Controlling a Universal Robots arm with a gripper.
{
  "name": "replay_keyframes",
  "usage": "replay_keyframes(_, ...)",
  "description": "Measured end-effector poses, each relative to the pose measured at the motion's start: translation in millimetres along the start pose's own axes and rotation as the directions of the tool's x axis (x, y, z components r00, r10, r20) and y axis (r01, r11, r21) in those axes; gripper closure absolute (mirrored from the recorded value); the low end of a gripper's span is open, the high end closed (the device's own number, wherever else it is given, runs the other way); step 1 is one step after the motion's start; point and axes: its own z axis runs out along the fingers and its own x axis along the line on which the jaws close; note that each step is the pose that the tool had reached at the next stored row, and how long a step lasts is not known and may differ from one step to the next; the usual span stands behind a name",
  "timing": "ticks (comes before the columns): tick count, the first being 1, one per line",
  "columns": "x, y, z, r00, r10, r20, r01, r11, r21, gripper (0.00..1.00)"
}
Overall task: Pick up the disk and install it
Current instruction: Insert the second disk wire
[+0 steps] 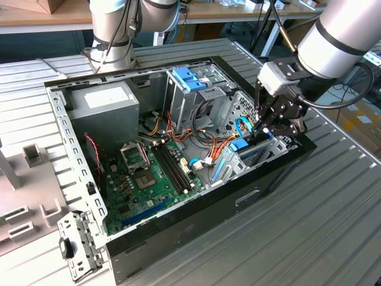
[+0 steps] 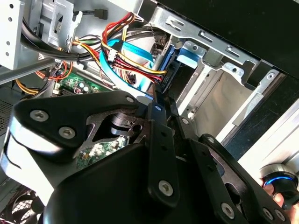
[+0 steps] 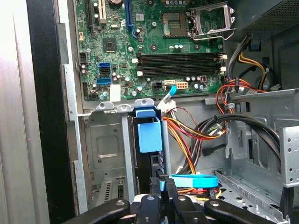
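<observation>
Disk going into its bay, gripper on top.
The motherboard lies at the exterior view's left; rightward, the disk stands edge-on in the bay, fingers clenched on it. Loose cables nearby could snag; tilt could jam it.

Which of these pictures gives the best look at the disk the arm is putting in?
The first wrist view: the disk stands on edge in its bay, blue carrier frame facing the camera. The exterior view shows it small, below the gripper. The second wrist view shows a blue corner.
</observation>
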Motion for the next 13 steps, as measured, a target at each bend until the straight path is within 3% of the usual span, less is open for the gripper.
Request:
replay_keyframes(9,0.9,0.0,3.4,1.0000,0.000,-0.0002,0.000,1.0000,0.0000,0.84)
replay_keyframes(11,0.9,0.0,3.9,1.0000,0.000,-0.0002,0.000,1.0000,0.0000,0.70)
replay_keyframes(12,-1.1,-0.1,-10.3,1.0000,0.000,0.0004,0.000,1.0000,0.0000,0.70)
replay_keyframes(13,-3.6,0.4,-5.2,1.0000,0.000,0.0052,0.000,1.0000,-0.0014,0.89)
